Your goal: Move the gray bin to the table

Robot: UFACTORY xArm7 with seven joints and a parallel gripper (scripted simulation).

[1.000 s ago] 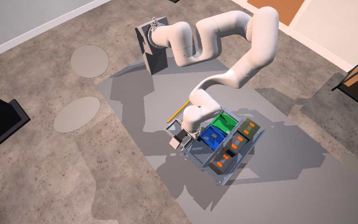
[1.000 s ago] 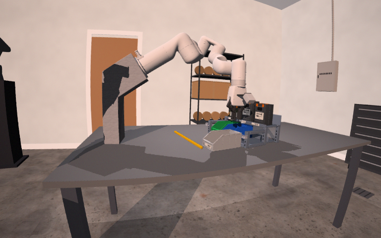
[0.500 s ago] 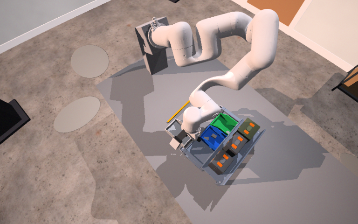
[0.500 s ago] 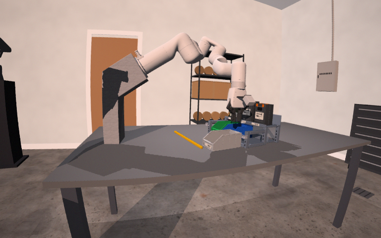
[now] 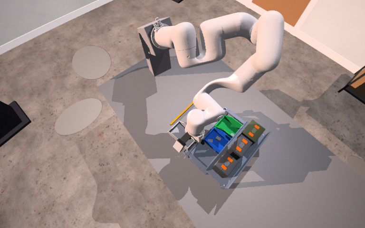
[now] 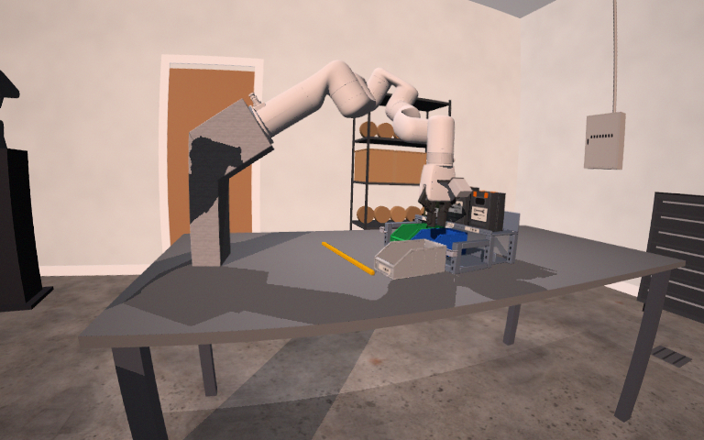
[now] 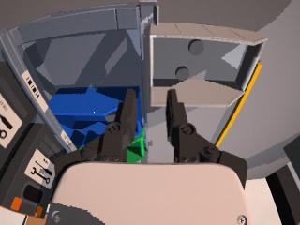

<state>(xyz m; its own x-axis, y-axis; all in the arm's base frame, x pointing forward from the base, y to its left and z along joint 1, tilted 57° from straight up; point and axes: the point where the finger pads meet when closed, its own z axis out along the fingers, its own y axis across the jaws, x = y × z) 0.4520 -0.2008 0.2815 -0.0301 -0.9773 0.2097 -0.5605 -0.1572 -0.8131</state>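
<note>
The gray open bin [image 6: 412, 259] stands upright on the table top, just in front of the shelf [image 6: 482, 248]. In the wrist view the gray bin [image 7: 201, 66] shows two dark round parts inside. My gripper [image 7: 151, 100] hangs above the bin's rear corner, next to the shelf's post. Its fingers stand a little apart with nothing between them. In the side view the gripper [image 6: 434, 220] is clear above the bin. The blue bin [image 5: 216, 140] and the green bin [image 5: 228, 124] stand level on the shelf's lower deck. From above, my wrist hides part of the gray bin [image 5: 176, 128].
A yellow rod [image 6: 347, 258] lies on the table just left of the gray bin. Several dark cases with orange latches [image 5: 239, 146] sit on the shelf's top deck. The arm's pedestal [image 6: 217, 197] stands at the table's far left.
</note>
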